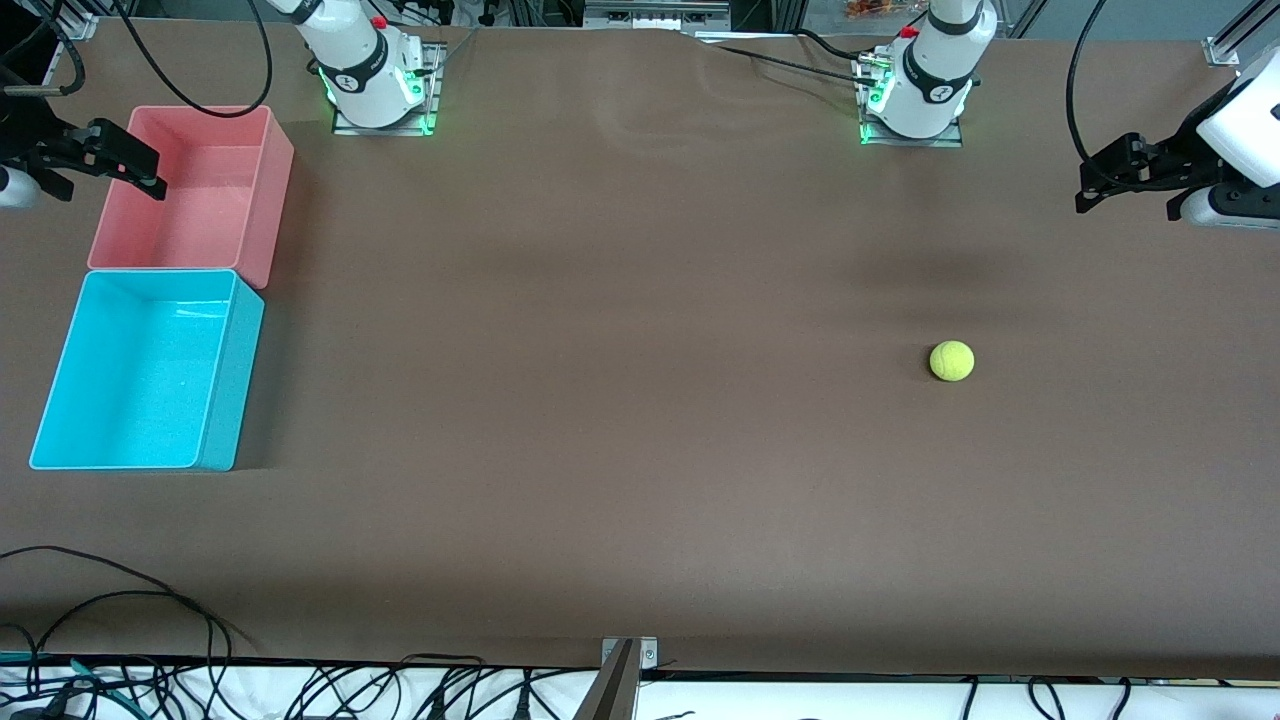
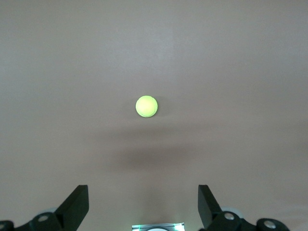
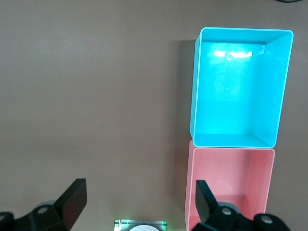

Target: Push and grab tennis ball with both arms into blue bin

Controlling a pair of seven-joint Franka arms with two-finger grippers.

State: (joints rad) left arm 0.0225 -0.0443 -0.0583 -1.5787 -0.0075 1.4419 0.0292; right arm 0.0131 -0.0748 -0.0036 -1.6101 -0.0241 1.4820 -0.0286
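Note:
The tennis ball [image 1: 951, 361] [image 2: 147, 106], small and yellow-green, lies alone on the brown table toward the left arm's end. My left gripper [image 1: 1092, 190] [image 2: 143, 198] hangs open and empty in the air over the table's left-arm end, well clear of the ball. The blue bin [image 1: 234, 385] [image 3: 193, 96], a cyan tub, stands empty at the right arm's end. My right gripper [image 1: 140, 172] [image 3: 139, 196] hovers open and empty over the bare table on the inner side of the pink tub beside the blue bin.
A pink bin [image 1: 278, 190] [image 3: 188, 192] of the same size touches the blue bin, farther from the front camera. Both arm bases [image 1: 372, 80] [image 1: 920, 95] stand along the table's back edge. Loose black cables [image 1: 120, 600] and a metal bracket [image 1: 622, 670] lie along the front edge.

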